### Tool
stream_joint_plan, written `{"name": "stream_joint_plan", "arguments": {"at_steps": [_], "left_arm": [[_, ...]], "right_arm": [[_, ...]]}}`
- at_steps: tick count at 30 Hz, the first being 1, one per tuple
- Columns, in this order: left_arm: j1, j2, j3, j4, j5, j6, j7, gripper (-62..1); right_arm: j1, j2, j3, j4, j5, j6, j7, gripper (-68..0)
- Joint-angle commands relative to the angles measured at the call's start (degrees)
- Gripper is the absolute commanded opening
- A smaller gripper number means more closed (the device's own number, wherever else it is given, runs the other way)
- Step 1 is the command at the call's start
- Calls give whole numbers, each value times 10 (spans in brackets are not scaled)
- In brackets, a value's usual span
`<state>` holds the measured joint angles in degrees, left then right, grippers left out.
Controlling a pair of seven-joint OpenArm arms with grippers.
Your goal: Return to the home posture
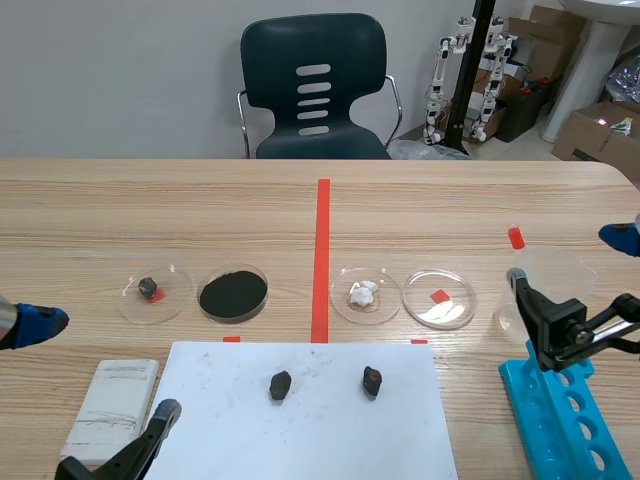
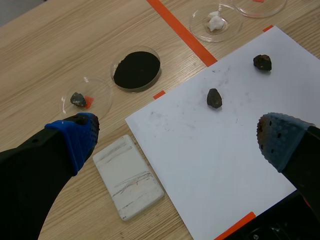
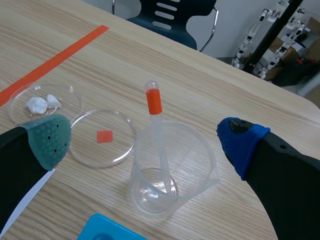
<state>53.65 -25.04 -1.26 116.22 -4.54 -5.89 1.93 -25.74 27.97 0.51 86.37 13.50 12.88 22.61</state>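
— Where is the left tool (image 2: 177,142), and how does it stand?
— Low over the near left part of the table (image 1: 120,200). Its fingers are spread wide, with nothing between them. Under it are a white block (image 2: 129,177) and, just beside that, a white sheet (image 2: 220,150).
— And the right tool (image 3: 145,145)?
— Also wide apart and holding nothing. It hangs at the near right, above a clear beaker (image 3: 172,170). A pipette (image 3: 154,102) with an orange-red band leans inside the beaker. A blue rack (image 1: 540,430) lies below that arm.
— What is on the sheet?
— A dark stone (image 1: 281,384) and a second stone (image 1: 372,380), well apart.
— And beyond it?
— Four clear dishes in a row. The first dish (image 1: 128,300) holds a small dark lump (image 1: 148,288), and the second dish (image 1: 233,293) is filled with black powder. Across the red tape line, the third dish (image 1: 385,305) holds white lumps (image 1: 364,293), and the fourth dish (image 1: 460,305) sits over a red square. A dark chair (image 1: 314,85) stands behind the table.
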Motion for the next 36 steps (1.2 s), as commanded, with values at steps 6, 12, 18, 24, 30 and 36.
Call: {"name": "stream_joint_plan", "arguments": {"at_steps": [6,12,18,24,30,36], "left_arm": [[3,4,0,4,-3,1,-8,14],[3,4,0,4,-3,1,-8,14],[3,4,0,4,-3,1,-8,14],[3,4,0,4,-3,1,-8,14],[3,4,0,4,-3,1,-8,14],[3,4,0,4,-3,1,-8,14]], "right_arm": [[6,14,2,3,-1,-1,6,-65],[6,14,2,3,-3,-1,6,-65],[-14,14,2,15,-15,-3,27,-64],[-67,15,2,75,-29,-44,32,-64],[-143,36,3,153,-33,-45,28,-64],[-223,47,37,218,-43,-24,28,-65]]}}
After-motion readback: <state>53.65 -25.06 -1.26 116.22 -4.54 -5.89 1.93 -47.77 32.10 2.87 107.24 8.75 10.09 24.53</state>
